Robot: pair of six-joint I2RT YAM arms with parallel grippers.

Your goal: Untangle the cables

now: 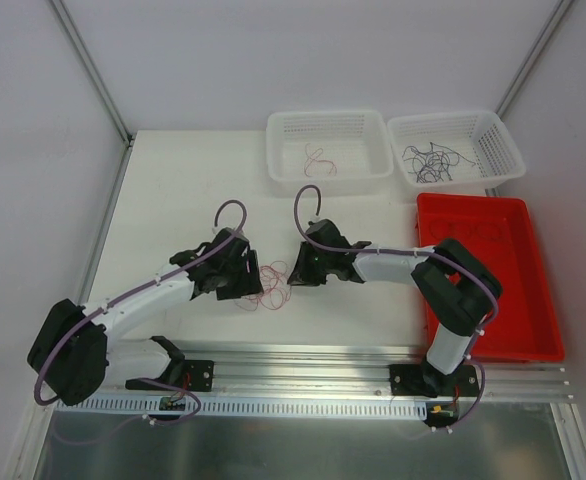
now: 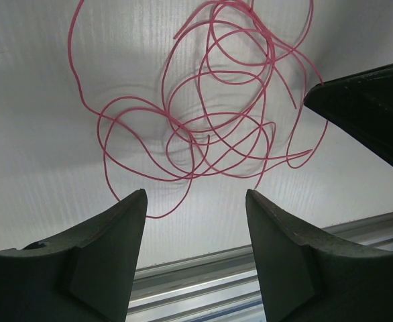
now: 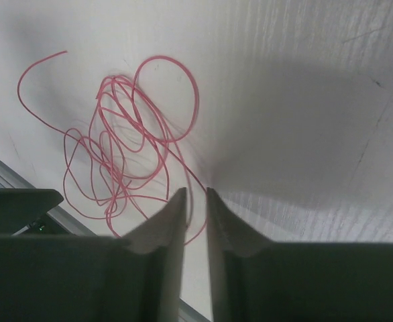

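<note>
1. The left pincer (image 2: 195, 201) hangs low over the desk (image 2: 42, 134), jaws wide apart and nothing between them. The red cables (image 2: 210, 127) lie just ahead of its tips. The danger is that it drops onto the thick of the knot, grabs several loops at once, and any pull only tightens the mess.
2. The right pincer (image 3: 196, 201) has its jaws almost together, with only a slit left. One red strand runs right up to that slit, but I cannot tell whether it is nipped. If it is not, a pull fetches nothing. If it is, wire this thin could well slide out under tension.
3. The front rail (image 2: 203, 275) sits close behind the left tips. Dragging toward the arms could send a loose end over the desk edge and into that rail.
4. From above, the tangle lies on the desk between the two pincers, which are near each other. Both closing in on the knot risks a knock. With only one side holding, the springy bundle probably slides along whole instead of opening.
5. At the back, a white basket (image 1: 283, 140) holds one red wire, and its neighbour basket (image 1: 503, 150) holds dark ones. They are well apart from the knot, so a freed strand could trail others on the way or land in the wrong basket.
</note>
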